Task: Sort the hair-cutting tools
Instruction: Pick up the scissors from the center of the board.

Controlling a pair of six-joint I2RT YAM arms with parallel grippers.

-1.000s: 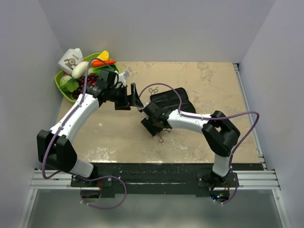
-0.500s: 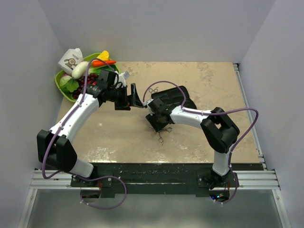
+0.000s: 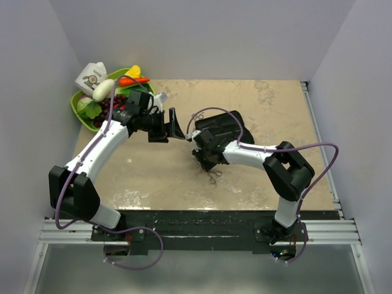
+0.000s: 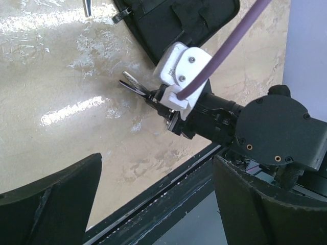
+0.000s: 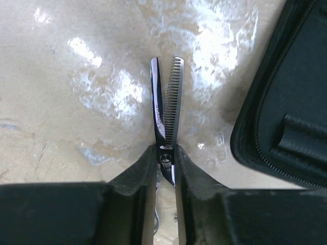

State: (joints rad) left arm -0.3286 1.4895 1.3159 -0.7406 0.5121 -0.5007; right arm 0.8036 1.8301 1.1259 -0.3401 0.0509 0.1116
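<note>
Right fingers (image 5: 139,176) pinch the scissors (image 5: 164,117) at the screw, just beside the case (image 5: 286,102). Left gripper (image 4: 157,168) is wide open and holds nothing. Best to lift straight up, slowly, so the scissors don't twist or slip.

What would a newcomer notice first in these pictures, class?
The right gripper pinches the silver thinning scissors at their pivot, blades pointing away over the table, beside the black case. The left gripper hangs open close by, and a green bowl of toy food sits in the far left corner.
</note>
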